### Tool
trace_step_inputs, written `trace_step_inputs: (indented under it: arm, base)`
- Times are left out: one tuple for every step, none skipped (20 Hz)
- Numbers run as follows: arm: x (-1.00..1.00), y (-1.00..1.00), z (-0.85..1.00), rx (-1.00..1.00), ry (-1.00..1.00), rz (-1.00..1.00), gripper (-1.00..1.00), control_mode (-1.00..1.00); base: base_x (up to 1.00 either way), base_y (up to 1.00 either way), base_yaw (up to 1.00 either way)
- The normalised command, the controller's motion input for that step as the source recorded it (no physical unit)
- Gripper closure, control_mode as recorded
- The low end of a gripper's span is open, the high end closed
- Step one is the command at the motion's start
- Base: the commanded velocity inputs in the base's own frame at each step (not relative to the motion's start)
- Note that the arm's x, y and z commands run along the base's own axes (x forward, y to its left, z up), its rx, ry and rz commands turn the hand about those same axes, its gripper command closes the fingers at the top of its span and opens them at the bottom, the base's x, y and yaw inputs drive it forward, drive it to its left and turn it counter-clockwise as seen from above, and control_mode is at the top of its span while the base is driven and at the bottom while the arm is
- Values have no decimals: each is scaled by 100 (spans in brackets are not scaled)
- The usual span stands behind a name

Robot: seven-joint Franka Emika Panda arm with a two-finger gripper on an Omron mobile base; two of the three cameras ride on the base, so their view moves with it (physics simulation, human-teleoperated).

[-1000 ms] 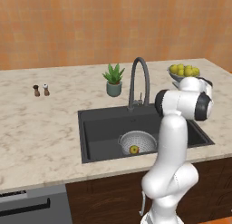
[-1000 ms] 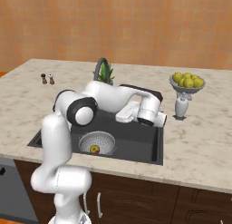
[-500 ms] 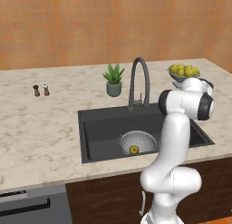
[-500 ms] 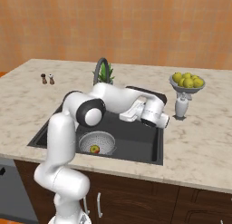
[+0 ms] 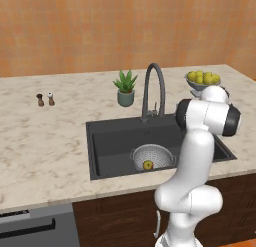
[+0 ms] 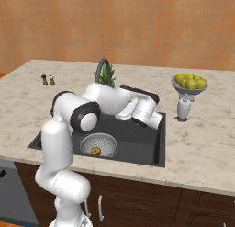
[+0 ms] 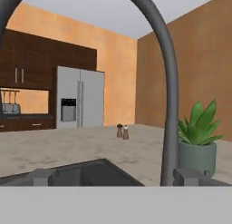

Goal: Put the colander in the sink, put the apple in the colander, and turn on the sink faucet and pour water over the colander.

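Note:
The grey colander [image 5: 152, 156] sits in the black sink [image 5: 112, 141], near its middle, with the small apple [image 5: 148, 165] inside it. From the other side the colander [image 6: 97, 144] and the apple [image 6: 96, 151] lie below my forearm. The dark gooseneck faucet [image 5: 152, 91] stands at the sink's back edge. My gripper [image 7: 115, 177] is open and holds nothing. It hangs over the right part of the sink [image 6: 133, 139] and faces the faucet [image 7: 170, 105], whose neck rises just inside the right fingertip [image 7: 188, 175].
A potted plant [image 5: 125, 88] stands on the counter left of the faucet. A footed bowl of yellow-green fruit [image 5: 202, 80] is at the back right. Two small shakers [image 5: 45, 99] stand at the far left. A fridge [image 7: 79, 103] shows across the room.
The arm has shifted a little over the sink, with the hand easing slightly toward the faucet. The jaws stay open. Colander and apple have not moved.

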Motion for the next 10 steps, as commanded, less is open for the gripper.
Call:
trace_step_inputs:
  arm:
    - [19,0,9,-6,0,-1,-100,-100]
    - [20,0,6,-6,-1,0,-100,-100]
    - [25,0,4,-6,-1,0,-100,-100]
    - [26,0,0,-6,-3,0,-100,-100]
    - [24,0,0,-6,-3,0,-100,-100]
    - [19,1,0,-8,-10,0,-100,-100]
    - [18,3,-3,-8,-14,0,-100,-100]
    - [18,4,-3,-8,-16,0,-100,-100]
    - [21,3,0,-5,-15,0,-100,-100]
    - [22,0,-1,-2,-13,0,-100,-100]
  base:
    - [0,0,0]
    - [0,0,0]
    - [0,0,0]
    - [0,0,0]
    - [0,0,0]
    - [0,0,0]
    - [0,0,0]
    - [0,0,0]
    - [0,0,0]
    - [0,0,0]
